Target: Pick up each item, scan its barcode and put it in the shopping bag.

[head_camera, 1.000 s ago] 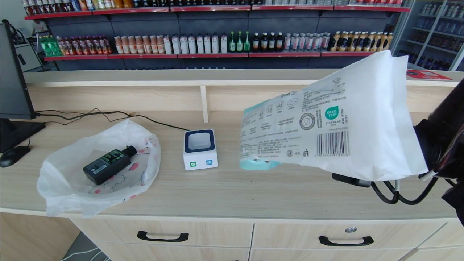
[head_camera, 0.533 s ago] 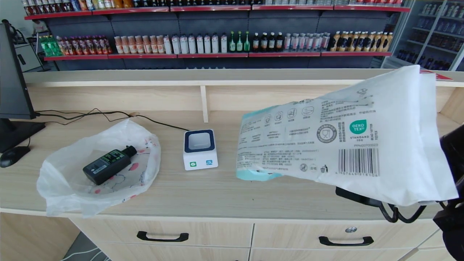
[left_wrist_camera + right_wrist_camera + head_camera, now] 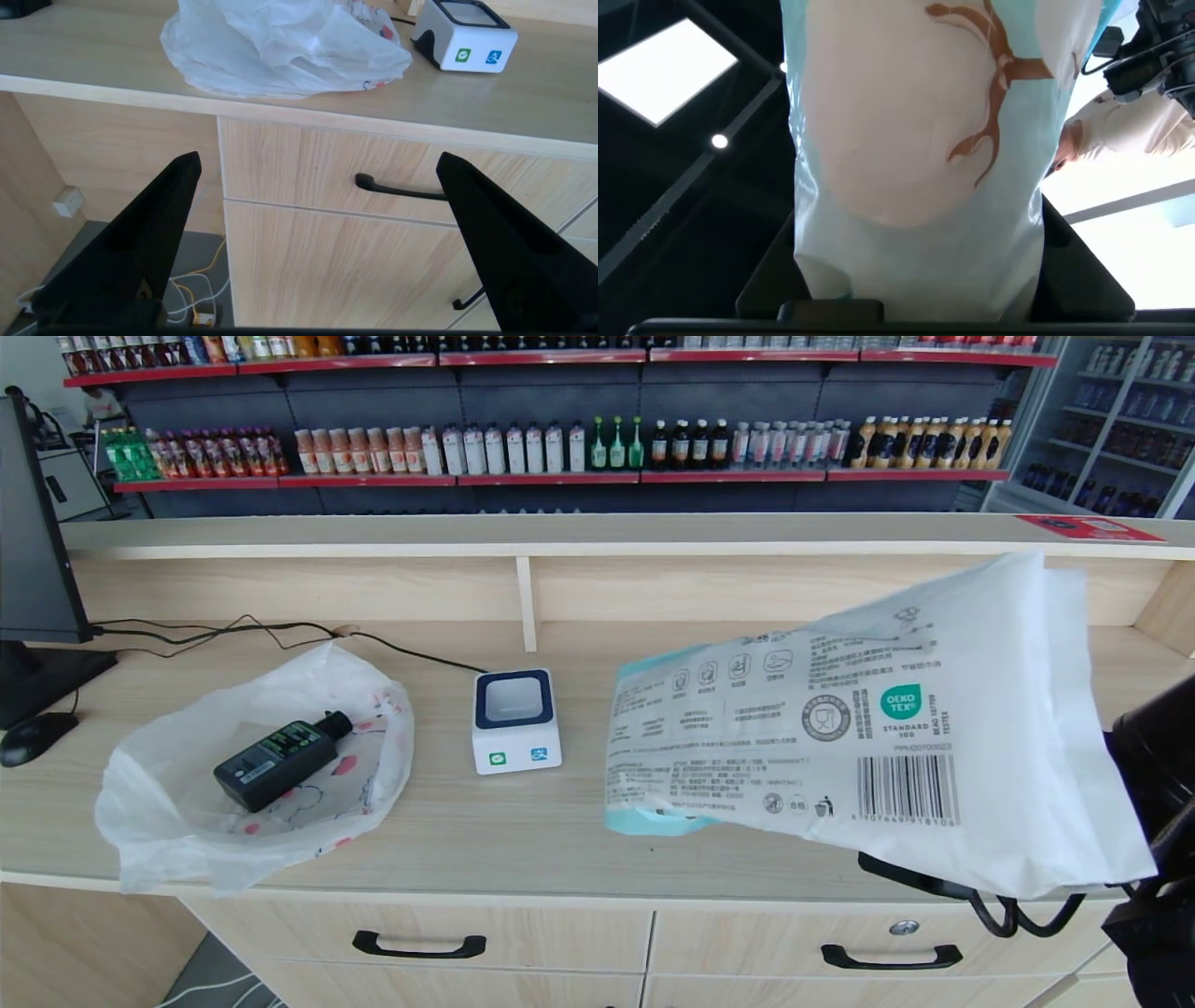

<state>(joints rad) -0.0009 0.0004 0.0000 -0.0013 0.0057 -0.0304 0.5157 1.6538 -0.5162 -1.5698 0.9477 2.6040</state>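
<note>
Two open fingers of the left gripper [image 3: 318,168] stood wide apart with nothing between them, low in front of the drawers [image 3: 374,252]. The shopping bag [image 3: 168,803] lay above and beyond these fingers on the counter [image 3: 523,840], with its mouth spread open. One dark bottle [image 3: 277,761] lay on its side inside the bag, and no other item was visible in it. The scanner [image 3: 516,721] stood just beside the bag, on the side toward the other arm, with its window facing up.

The white package [image 3: 887,728] was held in the air above the counter by the right gripper [image 3: 924,280]. In the right wrist view the package sat between the two dark fingers, so they were probably clamped on its end, though the contact itself was hidden. The long axis of the package ran from these fingers toward the scanner, and its far end was near the scanner but apart from it. The barcode [image 3: 907,789] lay at the end close to the fingers and faced up, away from the scanner window.

I judge the next move turns on this: the right arm, the nearer one, must turn the package over and carry it farther across.
</note>
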